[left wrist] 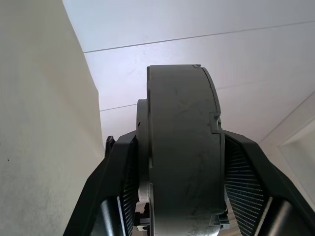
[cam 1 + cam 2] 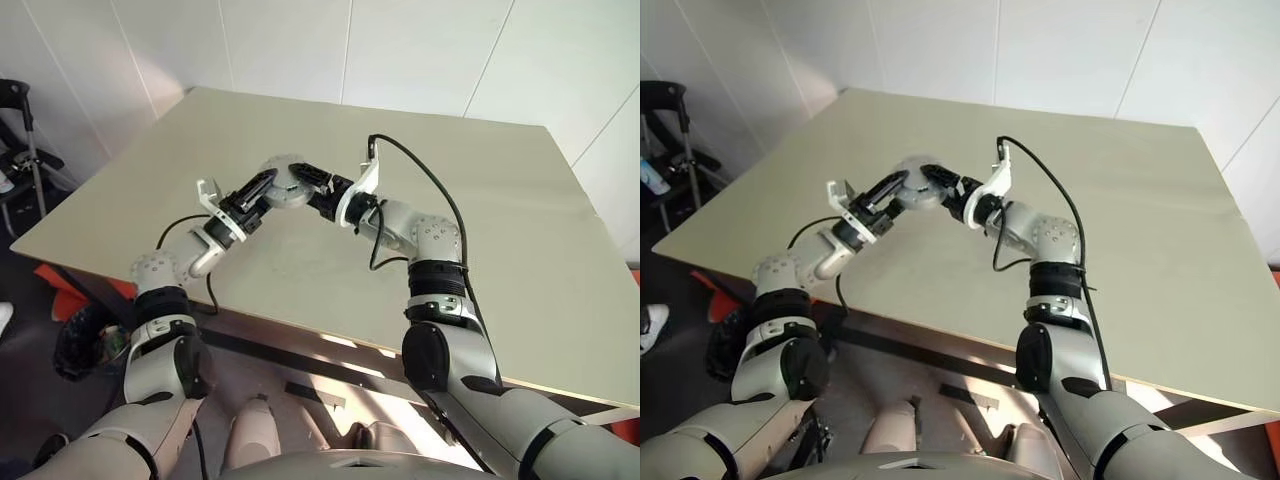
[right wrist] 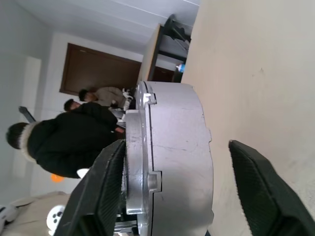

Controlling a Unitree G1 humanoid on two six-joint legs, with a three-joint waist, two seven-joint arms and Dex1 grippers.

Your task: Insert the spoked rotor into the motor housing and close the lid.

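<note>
A round grey metal body, the motor housing (image 1: 182, 147), hangs above the middle of the table, seen edge-on. My left gripper (image 2: 266, 187) is shut on it, with a ribbed pad pressing each flat side. A thinner silver disc with notched rim, the lid (image 3: 137, 147), sits against one face of the housing (image 3: 179, 157). My right gripper (image 2: 306, 180) comes in from the other side and stands open around the same piece, one finger (image 3: 256, 182) well clear of it. The spoked rotor is hidden.
The beige table (image 2: 480, 200) stretches wide around both arms. A black frame (image 2: 20, 130) stands off its left edge. Several people (image 3: 69, 137) in dark coats are far behind in the right wrist view.
</note>
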